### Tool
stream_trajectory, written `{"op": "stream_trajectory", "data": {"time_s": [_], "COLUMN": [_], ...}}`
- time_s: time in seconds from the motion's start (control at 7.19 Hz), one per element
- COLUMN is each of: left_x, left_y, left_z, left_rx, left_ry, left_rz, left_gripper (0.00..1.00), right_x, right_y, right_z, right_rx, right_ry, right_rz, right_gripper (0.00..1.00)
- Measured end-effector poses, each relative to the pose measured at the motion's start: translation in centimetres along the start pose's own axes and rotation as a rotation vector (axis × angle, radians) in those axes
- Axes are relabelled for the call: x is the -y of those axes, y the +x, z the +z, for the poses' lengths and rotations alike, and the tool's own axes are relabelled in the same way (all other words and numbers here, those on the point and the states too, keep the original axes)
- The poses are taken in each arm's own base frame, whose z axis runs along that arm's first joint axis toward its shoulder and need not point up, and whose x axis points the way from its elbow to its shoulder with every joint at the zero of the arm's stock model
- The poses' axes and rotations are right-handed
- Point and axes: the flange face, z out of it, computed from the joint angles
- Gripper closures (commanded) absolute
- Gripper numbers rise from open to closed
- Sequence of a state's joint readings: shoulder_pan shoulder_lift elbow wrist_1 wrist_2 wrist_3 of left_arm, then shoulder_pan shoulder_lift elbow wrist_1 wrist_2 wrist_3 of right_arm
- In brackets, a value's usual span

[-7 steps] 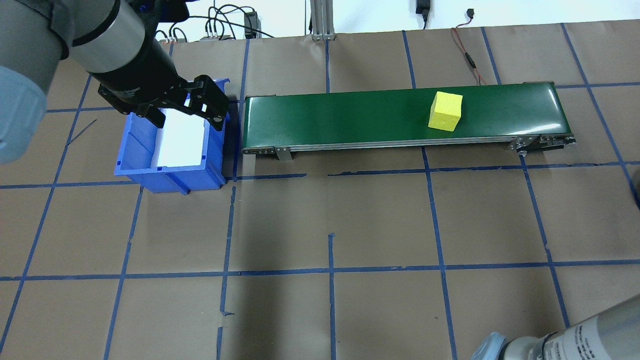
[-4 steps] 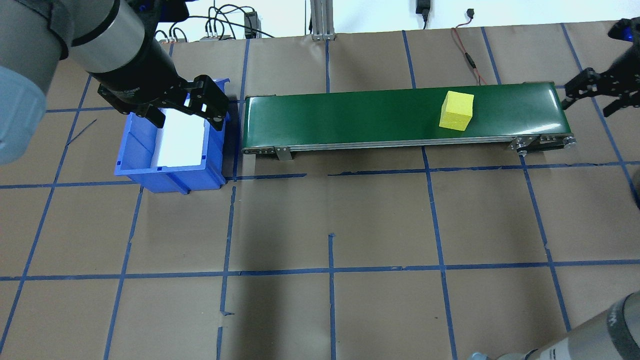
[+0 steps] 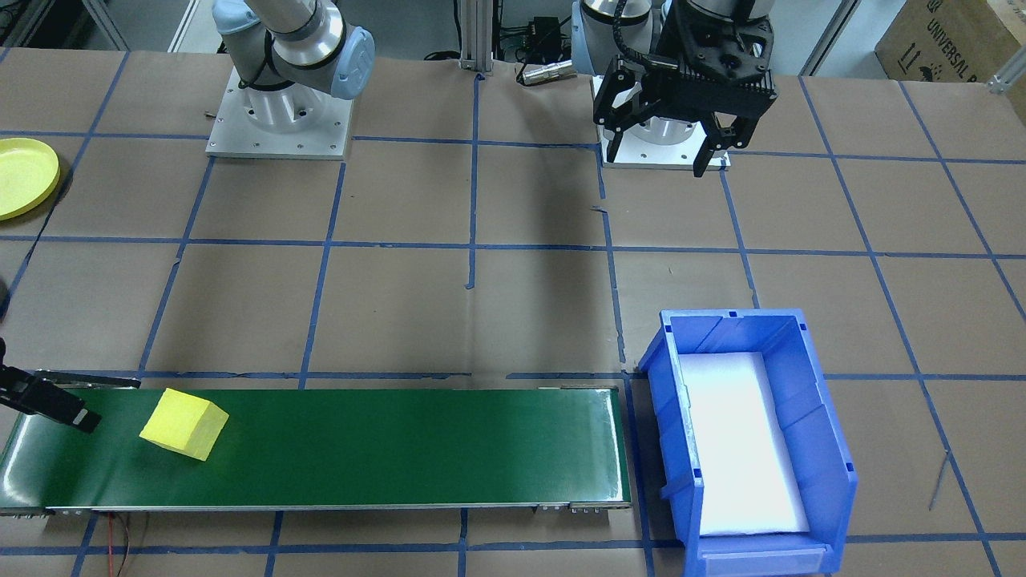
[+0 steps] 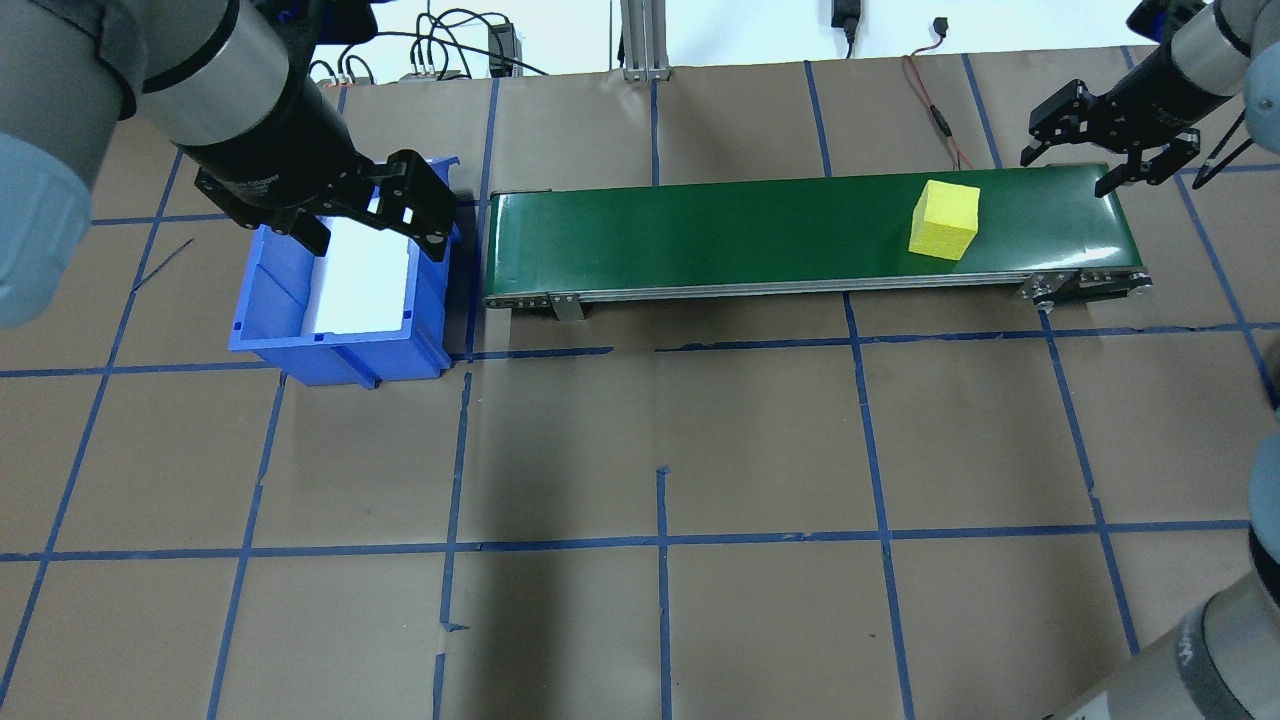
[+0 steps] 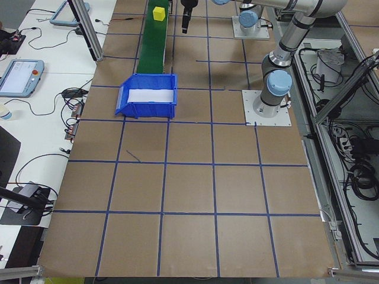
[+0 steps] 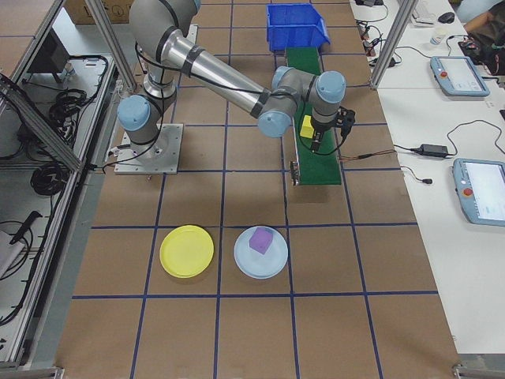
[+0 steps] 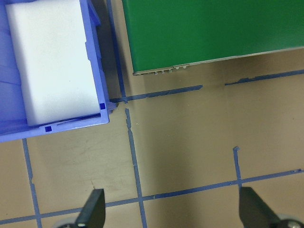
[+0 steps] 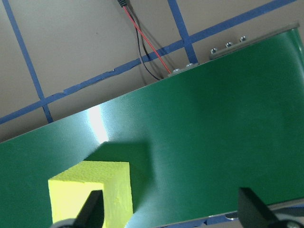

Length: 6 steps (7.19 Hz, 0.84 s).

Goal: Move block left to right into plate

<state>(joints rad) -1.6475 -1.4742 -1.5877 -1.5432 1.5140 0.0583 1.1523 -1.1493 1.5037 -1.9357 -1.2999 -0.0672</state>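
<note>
A yellow block (image 4: 944,220) (image 3: 183,422) rides on the green conveyor belt (image 4: 700,235) near its right end. My right gripper (image 4: 1068,170) hovers open just past the block, over the belt's end; the right wrist view shows the block (image 8: 90,194) by the left finger. My left gripper (image 4: 375,235) (image 3: 656,160) hangs open and empty above the bare table. The yellow plate (image 6: 187,251) (image 3: 24,176) lies on the table on the right arm's side, well away from the belt.
The blue bin (image 3: 834,449) with a white foam liner stands at the belt's left end. A pale blue plate (image 6: 261,251) holding a purple cube sits beside the yellow plate. A red and black cable (image 4: 930,110) runs behind the belt.
The block has travelled right along the belt. My right gripper came into view and moved left to the belt's right end. The left arm has stayed still.
</note>
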Motion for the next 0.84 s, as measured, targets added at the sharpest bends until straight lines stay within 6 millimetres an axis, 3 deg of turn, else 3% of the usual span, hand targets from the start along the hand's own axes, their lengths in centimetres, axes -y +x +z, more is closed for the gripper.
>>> {"op": "stream_trajectory", "data": {"time_s": [0.84], "left_x": [0.0], "left_y": [0.0], "left_z": [0.0], "left_rx": [0.000], "left_ry": [-0.001], "left_rz": [0.000], "left_gripper": [0.00], "right_x": [-0.1], "right_y": [-1.2], "right_z": [2.8], "right_rx": [0.057], "right_ry": [-0.035], "right_rz": [0.043], "right_gripper": [0.00]}}
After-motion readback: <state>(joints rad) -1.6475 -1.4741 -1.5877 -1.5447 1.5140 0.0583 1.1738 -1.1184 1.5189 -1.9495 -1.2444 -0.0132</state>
